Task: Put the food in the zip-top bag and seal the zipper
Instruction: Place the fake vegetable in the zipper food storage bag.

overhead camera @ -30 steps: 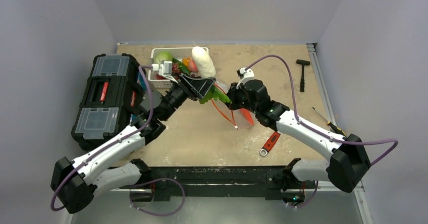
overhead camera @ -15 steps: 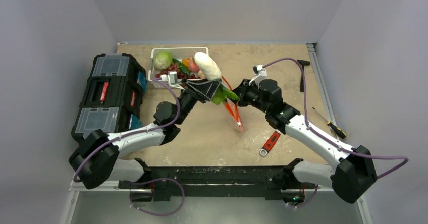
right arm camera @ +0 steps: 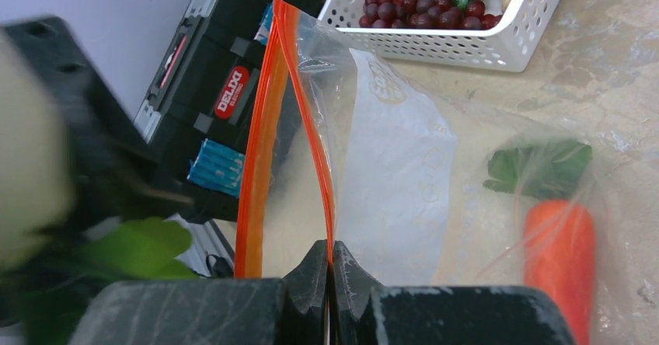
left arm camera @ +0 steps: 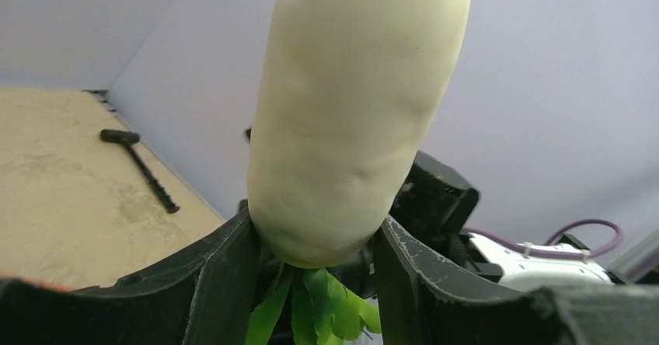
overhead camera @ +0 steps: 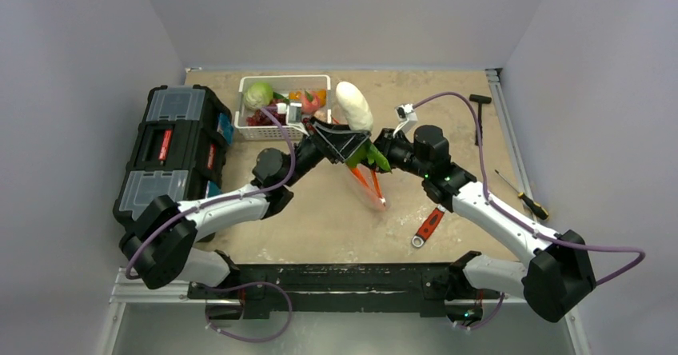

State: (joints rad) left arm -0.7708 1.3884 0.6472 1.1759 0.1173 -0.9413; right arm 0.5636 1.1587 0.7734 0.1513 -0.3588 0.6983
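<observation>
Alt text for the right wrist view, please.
The right gripper's fingers pinch the orange-red zipper strip of a clear plastic zip-top bag, its mouth parted. An orange carrot with green leaves shows through the plastic; a white slotted basket holding dark red grapes sits behind.

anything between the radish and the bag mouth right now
Nothing visible does. The left end effector holds the radish by its leafy end right beside the bag, whose mouth the right end effector pinches by one zipper strip. The mouth gapes only narrowly, which may be the real snag.
</observation>
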